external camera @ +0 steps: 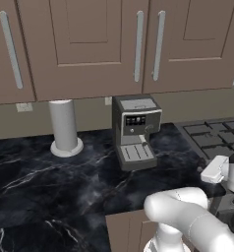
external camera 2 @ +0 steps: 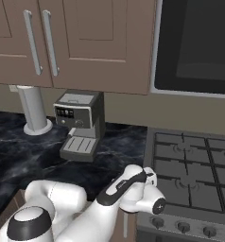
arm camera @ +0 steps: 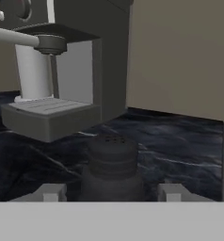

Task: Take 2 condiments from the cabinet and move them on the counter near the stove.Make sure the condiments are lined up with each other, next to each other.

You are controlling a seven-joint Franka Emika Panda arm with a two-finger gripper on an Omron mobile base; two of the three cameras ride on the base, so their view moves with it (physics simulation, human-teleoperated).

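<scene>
A dark grey condiment shaker (arm camera: 111, 164) with a ribbed cap and holes on top stands upright on the glossy black counter (arm camera: 180, 155). My gripper (arm camera: 110, 193) is open around it, and each fingertip (arm camera: 49, 193) stands a small gap off its side. The shaker sits to the right of the grey coffee machine (arm camera: 62, 70). In the base views my hand (external camera 2: 142, 182) hangs low over the counter (external camera: 40, 182) between the coffee machine (external camera: 135, 130) and the stove (external camera 2: 190, 165). The brown cabinet (external camera: 84, 44) doors above are closed.
A grey cylinder on a round base (external camera: 65, 128) stands left of the coffee machine by the wall. A dark microwave (external camera 2: 199, 42) hangs over the stove. The stove's knobs (external camera 2: 183, 227) line its front edge. Open counter lies to the left.
</scene>
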